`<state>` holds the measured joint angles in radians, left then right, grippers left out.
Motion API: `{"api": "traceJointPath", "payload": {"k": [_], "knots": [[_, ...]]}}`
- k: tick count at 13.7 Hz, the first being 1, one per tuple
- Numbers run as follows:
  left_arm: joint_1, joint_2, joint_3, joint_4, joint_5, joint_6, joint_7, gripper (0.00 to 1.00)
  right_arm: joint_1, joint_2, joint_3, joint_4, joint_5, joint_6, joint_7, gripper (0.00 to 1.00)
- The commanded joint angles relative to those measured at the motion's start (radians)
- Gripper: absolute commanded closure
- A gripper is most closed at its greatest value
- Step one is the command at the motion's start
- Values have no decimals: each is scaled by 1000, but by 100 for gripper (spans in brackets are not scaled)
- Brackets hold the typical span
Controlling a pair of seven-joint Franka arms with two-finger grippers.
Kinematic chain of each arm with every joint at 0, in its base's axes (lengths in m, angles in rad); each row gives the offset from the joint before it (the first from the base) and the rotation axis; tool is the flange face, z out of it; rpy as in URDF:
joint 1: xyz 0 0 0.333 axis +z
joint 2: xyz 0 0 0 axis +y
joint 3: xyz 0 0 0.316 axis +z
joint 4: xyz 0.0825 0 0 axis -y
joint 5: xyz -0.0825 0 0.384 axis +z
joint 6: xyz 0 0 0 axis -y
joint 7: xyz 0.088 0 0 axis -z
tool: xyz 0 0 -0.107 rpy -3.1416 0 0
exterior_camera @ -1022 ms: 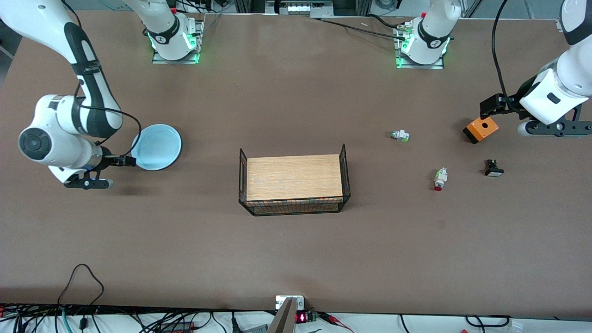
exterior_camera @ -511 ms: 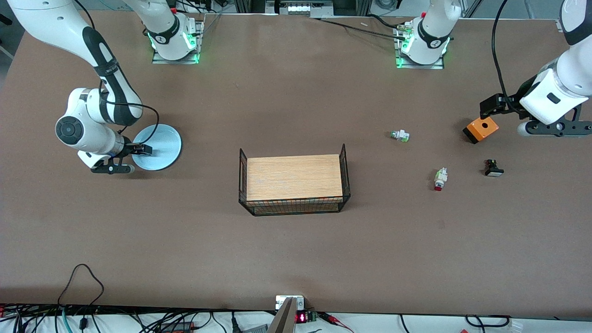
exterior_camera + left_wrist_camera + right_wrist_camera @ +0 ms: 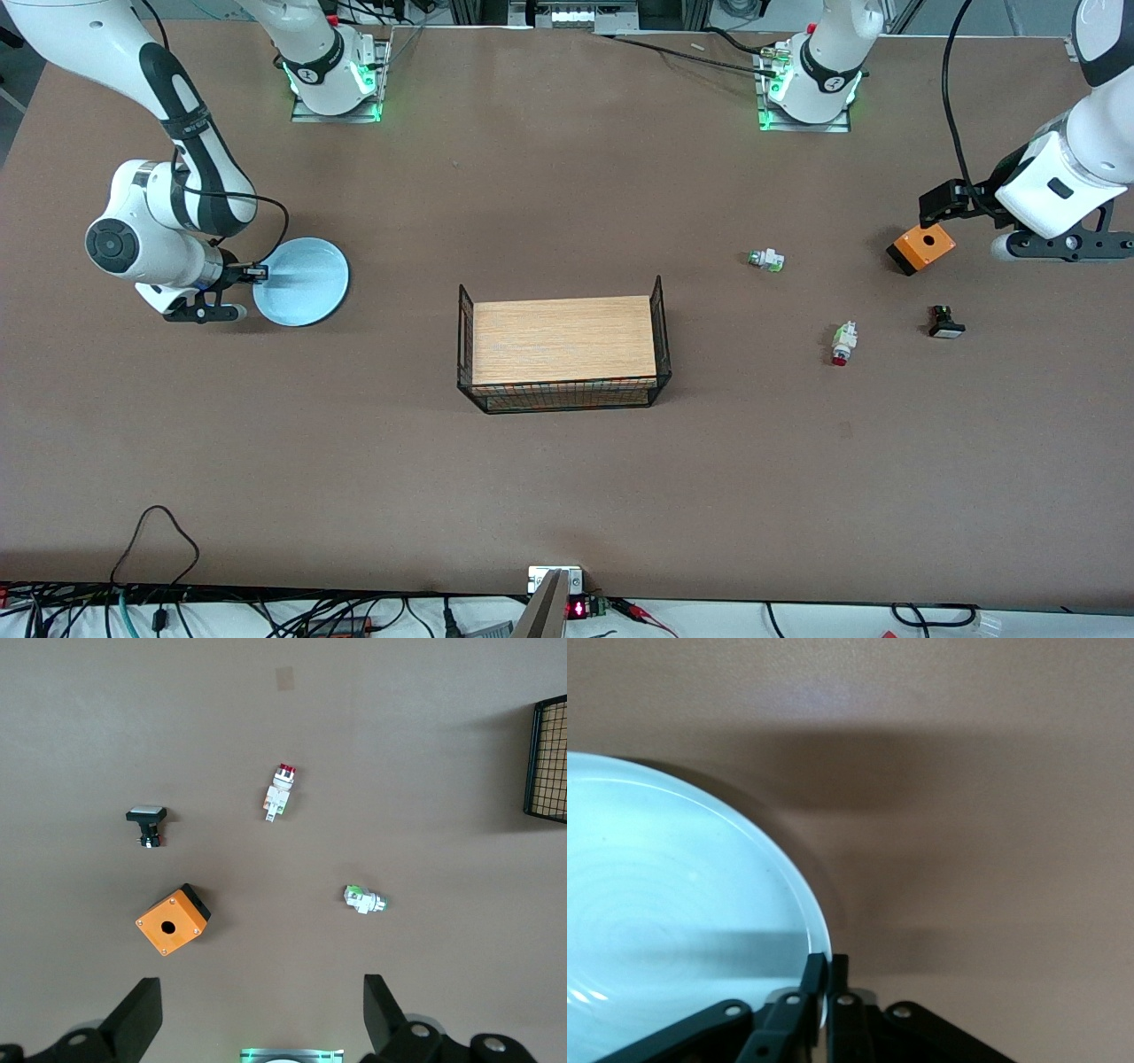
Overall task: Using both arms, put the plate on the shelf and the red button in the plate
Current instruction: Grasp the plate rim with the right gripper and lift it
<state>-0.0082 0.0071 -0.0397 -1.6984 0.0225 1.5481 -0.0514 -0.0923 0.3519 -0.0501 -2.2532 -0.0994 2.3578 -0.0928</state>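
Observation:
The light-blue plate (image 3: 303,282) lies on the table toward the right arm's end. My right gripper (image 3: 258,275) is shut on the plate's rim (image 3: 819,943), one finger inside and one outside. The red button (image 3: 842,343), white with a red cap, lies on the table toward the left arm's end; it also shows in the left wrist view (image 3: 280,792). My left gripper (image 3: 939,202) hangs open and empty over the table beside the orange box (image 3: 921,249), well apart from the red button; its fingers (image 3: 140,1019) stand wide apart.
A wire basket (image 3: 562,348) with a wooden floor stands mid-table. A green-tipped white switch (image 3: 766,260), a black-and-white button (image 3: 945,322) and the orange box (image 3: 172,920) lie around the red button. Cables run along the table's front edge.
My right arm swung in toward the plate and its gripper closed on the rim. The left arm has not moved.

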Motion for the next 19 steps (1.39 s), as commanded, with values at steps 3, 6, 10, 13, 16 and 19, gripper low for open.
{"api": "traceJointPath", "payload": {"k": [3, 6, 10, 13, 16, 19], "knots": [[7, 1, -2, 17, -7, -20, 25, 0, -10, -56, 13, -9, -4, -64, -1, 100], [5, 1, -2, 17, -7, -20, 25, 0, -9, -138, 47, 39, 1, -161, -4, 100], [7, 1, -2, 17, -7, -20, 25, 0, -6, -211, 49, 173, 113, -392, -2, 100], [7, 1, -2, 17, -7, -20, 25, 0, -6, -232, 64, 295, 180, -550, 60, 100], [7, 1, -2, 17, -7, -20, 25, 0, 3, -229, 68, 415, 337, -694, 238, 100], [7, 1, -2, 17, -7, -20, 25, 0, 101, -225, 69, 513, 397, -756, 454, 100]]}}
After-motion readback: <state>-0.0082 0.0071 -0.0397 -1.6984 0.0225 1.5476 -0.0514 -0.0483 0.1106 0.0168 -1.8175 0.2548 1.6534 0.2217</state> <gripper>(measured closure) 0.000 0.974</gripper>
